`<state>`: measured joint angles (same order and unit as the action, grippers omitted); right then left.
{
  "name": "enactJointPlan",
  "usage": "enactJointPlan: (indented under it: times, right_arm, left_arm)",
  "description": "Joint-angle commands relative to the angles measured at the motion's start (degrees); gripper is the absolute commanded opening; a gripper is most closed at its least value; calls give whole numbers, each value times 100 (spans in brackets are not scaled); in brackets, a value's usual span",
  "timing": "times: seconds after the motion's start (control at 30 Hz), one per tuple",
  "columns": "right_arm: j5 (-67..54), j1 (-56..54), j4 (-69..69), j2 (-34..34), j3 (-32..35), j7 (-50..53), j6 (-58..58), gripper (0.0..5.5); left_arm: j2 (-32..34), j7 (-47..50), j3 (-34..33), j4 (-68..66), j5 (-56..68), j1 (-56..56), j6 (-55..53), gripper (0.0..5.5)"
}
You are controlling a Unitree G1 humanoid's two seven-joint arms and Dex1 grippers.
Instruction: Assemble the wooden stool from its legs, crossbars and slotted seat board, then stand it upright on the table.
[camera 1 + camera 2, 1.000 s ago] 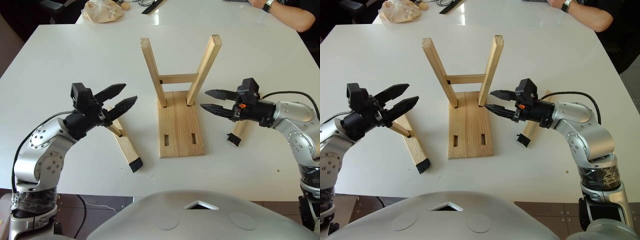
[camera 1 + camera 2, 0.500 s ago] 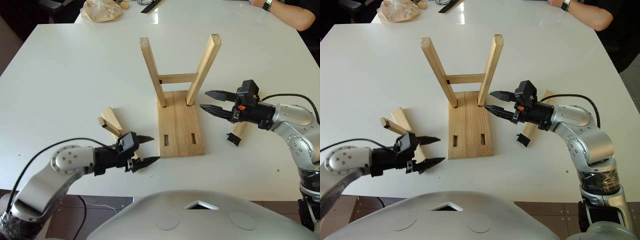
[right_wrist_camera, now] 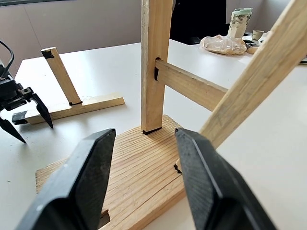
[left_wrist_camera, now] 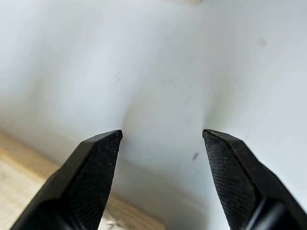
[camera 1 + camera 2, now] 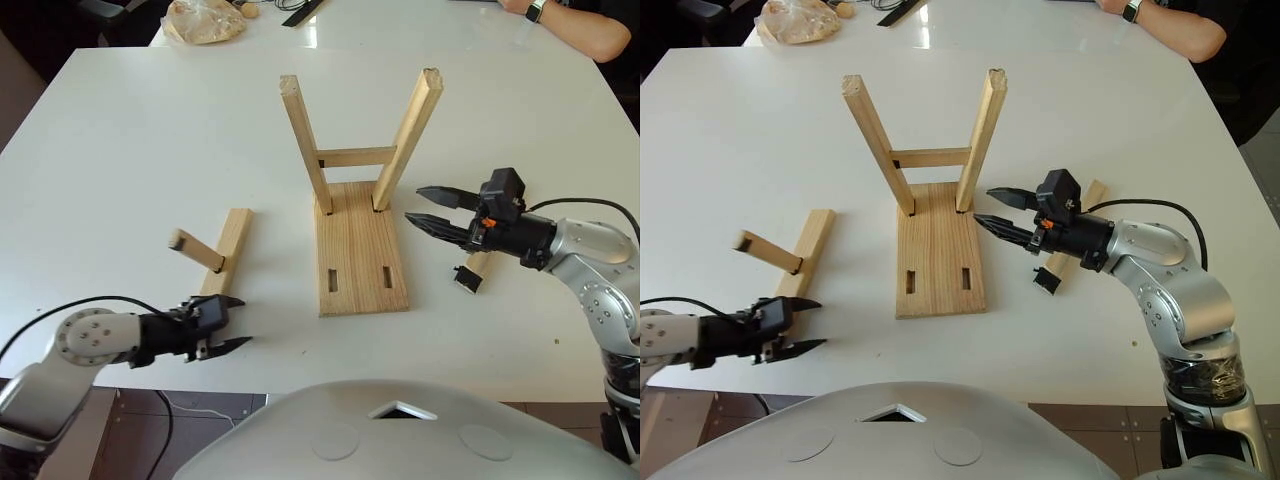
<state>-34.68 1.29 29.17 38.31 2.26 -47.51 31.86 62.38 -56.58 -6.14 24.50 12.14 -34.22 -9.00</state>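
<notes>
Toppling risk: your open right pincer (image 5: 414,203) hangs beside the leg frame (image 5: 362,140) standing in the seat board (image 5: 360,255) — one nudge unseats it. Left pincer (image 5: 243,320) open, near the loose leg piece (image 5: 228,245).

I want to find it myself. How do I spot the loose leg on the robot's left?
On the white table, a seat board lies flat in the middle with two legs standing on it. The loose leg lies to the board's left, ahead of the left gripper. Unlike the other loose leg by the right gripper, it has a short bar sticking out sideways.
</notes>
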Motion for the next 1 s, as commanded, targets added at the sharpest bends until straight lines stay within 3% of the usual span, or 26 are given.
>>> enactJointPlan:
  times: [0.03,0.17,0.3,0.47,0.67,1.0]
  right_arm:
    - [132,44,102,-21,-67,91,-63,229]
    - [170,41,100,-45,-92,115,-77,229]
    - [217,84,100,-18,-111,111,-127,229]
    - [289,387,239,-63,-51,234,-207,229]
    - [309,899,555,-123,121,510,-271,229]
    - [283,1070,708,-203,178,658,-240,229]
  left_arm:
    - [185,-214,-227,-401,-233,205,226,312]
    - [148,-331,-442,-577,-191,471,337,312]
    - [-97,-585,-1080,-3,859,522,-226,312]
    - [-402,-1017,-1970,-311,1995,203,-1039,312]
    - [-532,-1389,-2015,-1804,1595,-281,-1002,312]
    - [-841,-813,-2062,-1588,2053,688,-1825,312]
